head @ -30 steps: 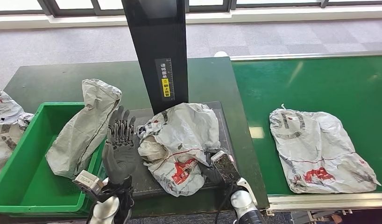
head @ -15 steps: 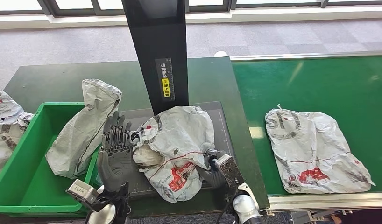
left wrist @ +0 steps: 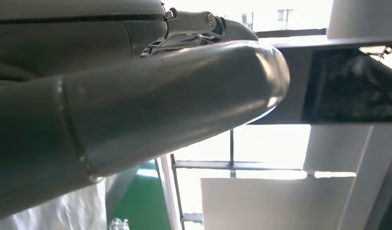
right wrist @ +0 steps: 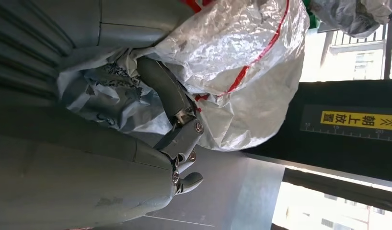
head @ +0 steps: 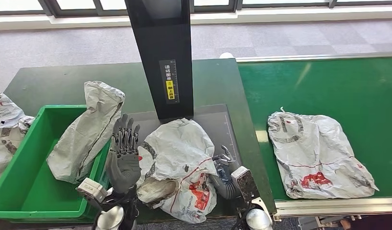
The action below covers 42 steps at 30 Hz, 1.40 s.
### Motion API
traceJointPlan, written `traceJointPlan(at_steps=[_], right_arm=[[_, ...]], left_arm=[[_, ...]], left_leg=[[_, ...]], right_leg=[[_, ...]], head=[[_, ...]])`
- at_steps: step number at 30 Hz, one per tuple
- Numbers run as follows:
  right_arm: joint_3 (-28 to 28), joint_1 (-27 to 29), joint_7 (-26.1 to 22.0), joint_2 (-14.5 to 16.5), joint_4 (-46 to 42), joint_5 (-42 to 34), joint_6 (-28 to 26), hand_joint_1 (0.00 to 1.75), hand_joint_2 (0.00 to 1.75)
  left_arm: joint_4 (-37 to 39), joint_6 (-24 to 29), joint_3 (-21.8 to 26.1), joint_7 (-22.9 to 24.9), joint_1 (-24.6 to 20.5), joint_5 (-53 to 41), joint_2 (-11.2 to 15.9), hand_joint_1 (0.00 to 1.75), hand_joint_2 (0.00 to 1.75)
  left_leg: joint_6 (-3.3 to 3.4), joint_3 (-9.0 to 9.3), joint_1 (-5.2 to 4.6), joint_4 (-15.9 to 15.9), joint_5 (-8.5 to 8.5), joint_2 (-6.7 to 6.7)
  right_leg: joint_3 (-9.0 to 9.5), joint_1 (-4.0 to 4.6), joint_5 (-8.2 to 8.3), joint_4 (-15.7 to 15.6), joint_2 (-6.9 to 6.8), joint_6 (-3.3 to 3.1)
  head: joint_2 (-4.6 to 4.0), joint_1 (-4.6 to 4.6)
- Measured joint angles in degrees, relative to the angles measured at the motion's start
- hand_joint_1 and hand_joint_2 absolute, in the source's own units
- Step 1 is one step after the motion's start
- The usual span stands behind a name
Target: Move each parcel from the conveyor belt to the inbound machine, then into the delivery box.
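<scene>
- Right hand (head: 226, 173) was open against the crumpled parcel (head: 182, 165) on the inbound machine (head: 218, 125) platform.
- Left hand (head: 123, 155) — fingers spread, empty — stood upright just beside it.
- Second parcel (head: 318, 155) lay on the conveyor belt (head: 328, 91).

The crumpled white parcel (head: 180, 165) on the inbound machine's platform (head: 218, 125) is hiding the right hand's (head: 226, 172) palm, while another parcel (head: 3, 129) is running off the frame's left edge.

Crumpled white parcel (head: 179, 165) lies on the inbound machine (head: 218, 125).
</scene>
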Motion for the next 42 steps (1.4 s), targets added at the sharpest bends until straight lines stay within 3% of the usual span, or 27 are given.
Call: traceJointPlan(at_steps=[5,14,21,29,35,42], right_arm=[[-0.73,1.01,0.93,0.03,-3.53,-0.52,-0.16,0.00,0.00],[-2.64,1.34,1.30,0.31,-6.67,-1.09,-2.86,0.00,0.00],[-5.84,1.90,7.66,0.37,-10.15,11.08,-19.88,0.00,0.00],[-6.65,-2.28,16.86,0.38,-4.80,28.88,-31.39,0.00,0.00],[-6.02,-7.73,19.67,0.36,2.75,30.99,-32.56,0.00,0.00],[-5.47,-8.99,19.94,0.28,5.29,30.99,-32.31,0.00,0.00]], left_arm=[[2.58,3.92,0.24,3.18,-1.55,0.73,-0.29,0.00,0.00],[3.96,5.47,0.25,3.62,-1.71,2.51,-0.38,0.00,0.00],[4.61,10.40,0.25,0.74,-1.76,3.00,-0.47,0.00,0.00],[4.58,14.75,0.26,-0.17,-1.67,3.91,-0.47,0.00,0.00],[2.97,18.38,0.28,-0.42,-1.33,4.74,-0.47,0.00,0.00],[2.11,19.10,0.29,-0.42,-1.25,4.85,-0.44,0.00,0.00]], left_leg=[[0.00,0.01,0.00,0.00,0.00,0.05],[0.00,0.01,0.00,0.00,0.00,0.07],[0.00,0.01,0.00,0.00,0.00,0.08],[0.00,0.00,0.00,0.00,0.00,0.11],[-0.01,-0.01,0.01,0.00,0.03,-0.01],[0.00,-0.07,0.01,0.00,0.01,-0.06]], right_leg=[[-0.01,0.00,0.01,0.00,0.07,0.00],[-0.02,0.00,0.01,0.00,0.09,0.00],[0.00,-0.01,0.01,0.00,0.09,0.00],[0.02,0.02,0.02,0.02,0.12,-0.01],[0.04,0.02,0.02,0.04,0.03,-0.02],[0.03,0.00,0.01,0.03,0.00,-0.01]], head=[[0.00,0.00],[0.00,0.00],[0.00,0.00],[0.00,0.00],[0.00,0.00],[0.00,0.00]])
